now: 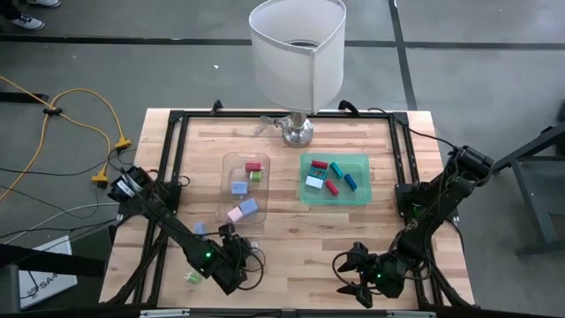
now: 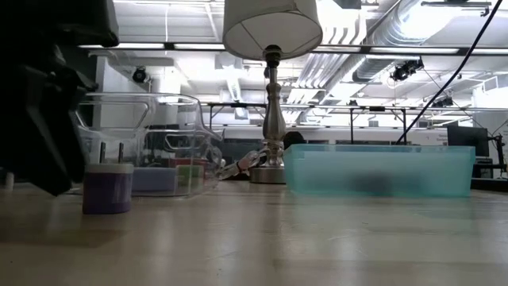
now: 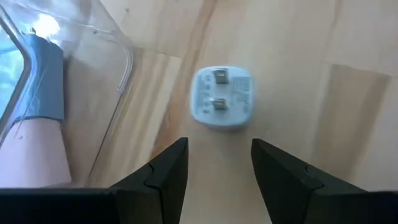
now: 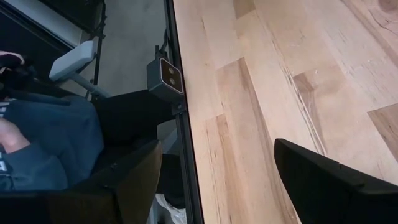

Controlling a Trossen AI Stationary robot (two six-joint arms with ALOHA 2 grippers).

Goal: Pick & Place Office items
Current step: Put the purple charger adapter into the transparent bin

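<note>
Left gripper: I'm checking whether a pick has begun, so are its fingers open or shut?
Open. In the wrist view the left gripper shows a clear gap between its fingers, with the pale blue piece lying on the table just beyond, untouched.

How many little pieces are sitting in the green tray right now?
6 in the green tray: red piece, teal piece, second teal piece, pale blue piece, second red piece, blue piece. Others could be hidden.

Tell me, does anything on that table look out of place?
Three small pieces lie loose on the wood outside both trays: a pale blue block by the clear tray, just ahead of the open left gripper, a blue block beside the left arm, and a green piece near the front edge. A table lamp also stands at the back.
</note>
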